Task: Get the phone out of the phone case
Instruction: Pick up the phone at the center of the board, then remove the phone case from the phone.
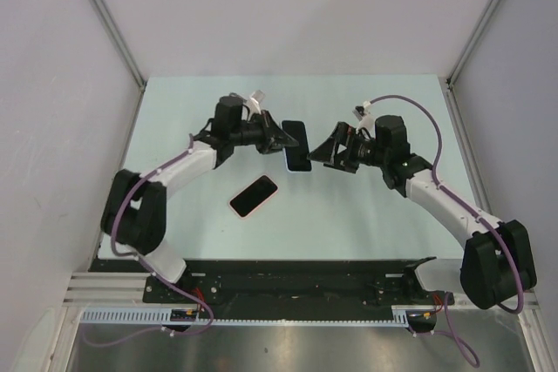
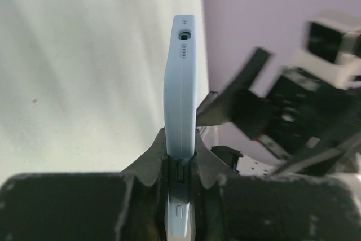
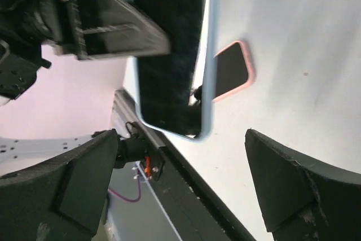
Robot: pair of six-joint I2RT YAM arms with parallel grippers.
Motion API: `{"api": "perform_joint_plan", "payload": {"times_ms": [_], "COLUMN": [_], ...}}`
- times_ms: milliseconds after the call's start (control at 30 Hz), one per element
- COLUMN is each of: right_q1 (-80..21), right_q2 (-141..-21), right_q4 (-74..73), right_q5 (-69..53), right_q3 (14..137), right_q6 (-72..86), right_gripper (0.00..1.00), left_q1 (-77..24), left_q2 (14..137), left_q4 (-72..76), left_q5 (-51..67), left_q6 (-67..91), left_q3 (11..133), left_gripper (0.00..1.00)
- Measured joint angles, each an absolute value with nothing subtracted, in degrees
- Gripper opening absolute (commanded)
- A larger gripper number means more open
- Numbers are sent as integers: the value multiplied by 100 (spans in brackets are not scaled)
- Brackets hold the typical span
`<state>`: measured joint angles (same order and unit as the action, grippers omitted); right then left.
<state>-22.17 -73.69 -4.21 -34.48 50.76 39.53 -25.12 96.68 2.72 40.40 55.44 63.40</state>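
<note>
The phone (image 1: pixel 296 142) sits in a pale blue phone case (image 2: pixel 180 83) and is pinched between the fingers (image 2: pixel 153 159) of the left gripper (image 1: pixel 281 137), which are pressed tight against its front and back. It lies out toward the middle of the table (image 1: pixel 366 215), between the two arms. From the left wrist it shows edge-on: a slim, smooth blue side with rounded corners, and at the far end a dark port slot and a short row of small holes. From the right wrist its face is a glossy black screen framed by a thin blue rim. The right gripper (image 1: pixel 321 154) stands just beside the phone's other side, its fingers spread wide and not touching it. A pink-cased phone (image 1: pixel 254 196) lies flat on the table nearer the bases, apart from both grippers.
</note>
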Motion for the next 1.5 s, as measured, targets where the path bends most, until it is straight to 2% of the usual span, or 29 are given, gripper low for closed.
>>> {"api": "perform_joint_plan", "payload": {"times_ms": [233,467,567,600,667,767,800,833,900,1000,1033,1133,1300,1400,1500], "right_q1": [-2246,-2515,-2633,-2661,-2689,-2718,-2729,-2733,-2740,-2766,-2779,-2840,-2943,-2963,-2980], "right_q2": [-7310,-7308,-7328,-7349,-7485,-7773,-7872,-7957,-8217,-8565,-8702,-9048,-9216,-9216,-9214], "right_q4": [1103,2630,3242,3380,3780,4410,4635,4851,5572,6482,6744,7190,7487,7570,7649], "right_q5": [-4060,-4329,-4383,-4381,-4372,-4338,-4338,-4327,-4357,-4357,-4362,-4318,-4160,-4104,-4077], "right_q3": [4355,4163,4139,4132,4060,3948,3898,3850,3695,3562,3538,3511,3479,3476,3474], "right_q6": [5074,5907,6219,6300,6543,6991,7170,7328,7828,8337,8532,8971,9279,9317,9319], "right_gripper": [92,83,67,57,47,26,7,0,0,0,0,0,0,0,0], "left_q1": [-2226,-2226,-2226,-2226,-2211,-2213,-2213,-2213,-2204,-2198,-2196,-2187,-2185,-2185,-2182], "left_q2": [8490,8379,8379,8379,8368,8355,8346,8324,8232,8086,8049,7970,7953,7953,7964], "left_q4": [965,1577,1750,1831,1988,2200,2259,2357,2541,2617,2635,2731,2886,2982,3006], "left_q5": [4224,4416,4434,4469,4515,4530,4539,4530,4493,4379,4335,4254,4222,4219,4215], "left_q6": [5857,6377,6573,6672,6781,6910,6949,7002,7107,7181,7216,7319,7419,7494,7526], "left_q3": [6191,5798,5664,5631,5618,5594,5579,5529,5382,5218,5172,5127,5107,5107,5107], "left_gripper": [0,0,0,0,0,1,1,2,7,33,50,66,66,59,56]}}
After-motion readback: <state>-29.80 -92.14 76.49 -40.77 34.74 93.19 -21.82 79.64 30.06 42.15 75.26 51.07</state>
